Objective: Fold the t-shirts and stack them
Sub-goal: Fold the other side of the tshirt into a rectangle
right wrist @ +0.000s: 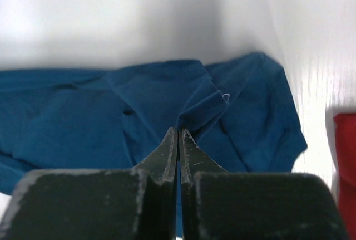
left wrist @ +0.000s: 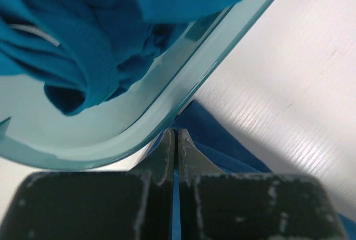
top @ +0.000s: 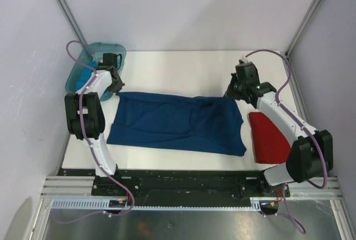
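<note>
The navy blue t-shirt (top: pixel 178 122) lies spread out across the middle of the white table, no print showing. My left gripper (top: pixel 115 86) is at its far left corner, beside the tub. In the left wrist view the left gripper (left wrist: pixel 177 132) is shut, with the navy cloth (left wrist: pixel 222 140) peaking at its tips. My right gripper (top: pixel 233 92) is at the shirt's far right corner. The right wrist view shows that gripper (right wrist: pixel 178 130) shut on a raised fold of the navy shirt (right wrist: pixel 83 112). A red t-shirt (top: pixel 270 138) lies folded at the right. The turquoise t-shirt (left wrist: pixel 72 45) sits crumpled in the tub.
The translucent teal tub (top: pixel 101 45) stands at the table's far left corner, its rim (left wrist: pixel 183 84) right above my left fingertips. Grey walls and metal frame posts close in the table on three sides. The red shirt (right wrist: pixel 346 162) lies under my right forearm.
</note>
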Controlling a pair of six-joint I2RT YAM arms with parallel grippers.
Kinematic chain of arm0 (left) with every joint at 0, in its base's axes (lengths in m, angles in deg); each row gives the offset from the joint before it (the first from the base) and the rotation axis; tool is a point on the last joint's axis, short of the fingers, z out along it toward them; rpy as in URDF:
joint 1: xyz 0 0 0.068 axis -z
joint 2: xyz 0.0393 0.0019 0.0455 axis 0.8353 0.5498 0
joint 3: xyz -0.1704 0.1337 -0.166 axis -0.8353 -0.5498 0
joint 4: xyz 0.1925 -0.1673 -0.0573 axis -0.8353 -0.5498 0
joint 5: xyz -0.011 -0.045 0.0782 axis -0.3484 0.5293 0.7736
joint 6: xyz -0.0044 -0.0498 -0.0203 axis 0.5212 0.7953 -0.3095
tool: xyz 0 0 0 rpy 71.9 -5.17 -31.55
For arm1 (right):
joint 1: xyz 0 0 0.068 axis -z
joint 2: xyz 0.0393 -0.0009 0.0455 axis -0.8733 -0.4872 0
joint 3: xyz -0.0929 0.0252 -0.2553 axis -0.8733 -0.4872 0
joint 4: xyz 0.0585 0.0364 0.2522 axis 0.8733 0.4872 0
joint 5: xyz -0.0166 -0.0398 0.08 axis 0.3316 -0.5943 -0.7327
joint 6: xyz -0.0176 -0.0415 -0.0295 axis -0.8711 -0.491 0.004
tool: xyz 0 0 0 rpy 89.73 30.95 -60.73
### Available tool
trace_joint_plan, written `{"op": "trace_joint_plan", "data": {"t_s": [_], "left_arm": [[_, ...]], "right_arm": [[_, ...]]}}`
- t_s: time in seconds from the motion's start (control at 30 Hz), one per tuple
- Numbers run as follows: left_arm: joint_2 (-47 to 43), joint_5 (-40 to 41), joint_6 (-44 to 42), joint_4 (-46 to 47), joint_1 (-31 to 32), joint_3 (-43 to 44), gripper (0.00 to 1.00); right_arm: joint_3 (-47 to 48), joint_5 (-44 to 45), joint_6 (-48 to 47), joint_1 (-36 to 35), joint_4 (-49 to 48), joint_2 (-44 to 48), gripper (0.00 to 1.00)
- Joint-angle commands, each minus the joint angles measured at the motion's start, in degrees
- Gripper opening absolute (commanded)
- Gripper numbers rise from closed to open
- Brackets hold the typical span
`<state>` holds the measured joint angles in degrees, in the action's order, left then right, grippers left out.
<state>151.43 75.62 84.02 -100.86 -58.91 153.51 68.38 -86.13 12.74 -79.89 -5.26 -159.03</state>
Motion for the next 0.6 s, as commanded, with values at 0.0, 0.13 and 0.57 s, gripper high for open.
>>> {"op": "trace_joint_plan", "data": {"t_s": [0.0, 0.13, 0.57], "left_arm": [[-5.83, 2.18, 1.49, 3.1, -0.86, -4.53, 0.0], [-7.2, 2.37, 1.58, 3.99, -1.21, -7.55, 0.0], [-13.49, 6.37, 3.09, 5.33, -1.37, -13.03, 0.0]], "right_arm": [[-6.44, 1.84, 1.93, -1.18, 0.25, 5.86, 0.0], [-12.09, 1.53, 3.0, -1.56, -0.59, 9.78, 0.0], [-14.39, 1.92, 4.16, -3.7, 3.13, 19.27, 0.0]]}}
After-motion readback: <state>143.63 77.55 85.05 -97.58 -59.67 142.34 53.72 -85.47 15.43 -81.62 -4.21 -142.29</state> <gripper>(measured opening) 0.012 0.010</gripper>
